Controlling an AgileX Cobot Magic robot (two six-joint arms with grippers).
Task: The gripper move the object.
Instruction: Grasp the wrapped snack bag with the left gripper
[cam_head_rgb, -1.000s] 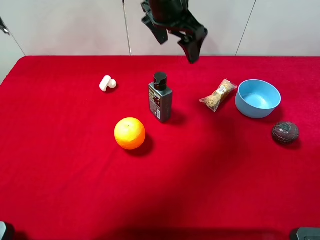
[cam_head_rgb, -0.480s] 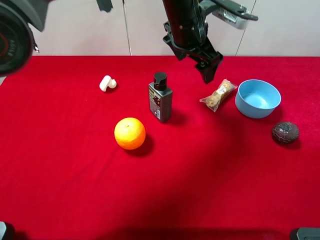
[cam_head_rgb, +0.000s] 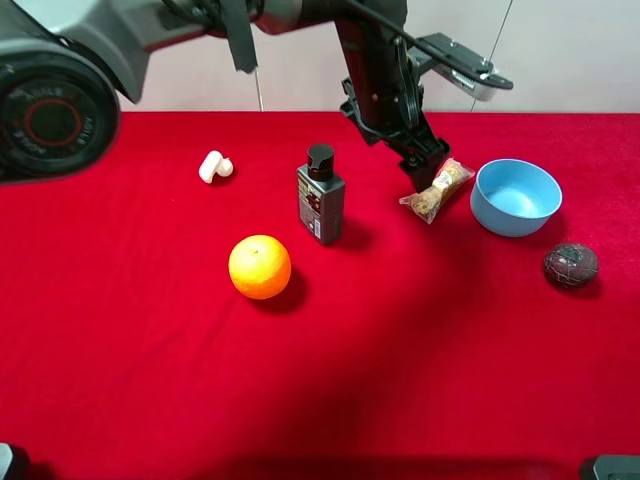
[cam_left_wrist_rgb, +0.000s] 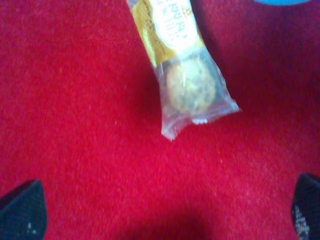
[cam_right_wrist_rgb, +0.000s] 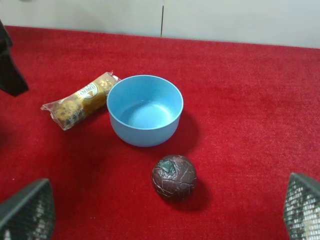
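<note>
A clear snack packet with a yellow label (cam_head_rgb: 437, 189) lies on the red cloth, just left of the blue bowl (cam_head_rgb: 516, 196). My left gripper (cam_head_rgb: 415, 168) reaches across from the left and hangs just above the packet's near-left end. In the left wrist view the packet (cam_left_wrist_rgb: 182, 65) lies ahead of the gripper (cam_left_wrist_rgb: 165, 215), whose dark fingertips (cam_left_wrist_rgb: 22, 215) stand wide apart and hold nothing. My right gripper (cam_right_wrist_rgb: 165, 212) is open and empty, back from the bowl (cam_right_wrist_rgb: 145, 109) and the packet (cam_right_wrist_rgb: 80, 100). It does not show in the exterior view.
A dark mottled ball (cam_head_rgb: 571, 265) sits right of the bowl, also in the right wrist view (cam_right_wrist_rgb: 174, 177). A dark bottle (cam_head_rgb: 320, 196) stands at centre, an orange (cam_head_rgb: 260, 267) in front of it, a small white object (cam_head_rgb: 214, 166) at back left. The cloth ends at the back wall.
My left arm has swung from the back middle to the right and down, stopping just over the snack packet. Nothing on the cloth has moved.
</note>
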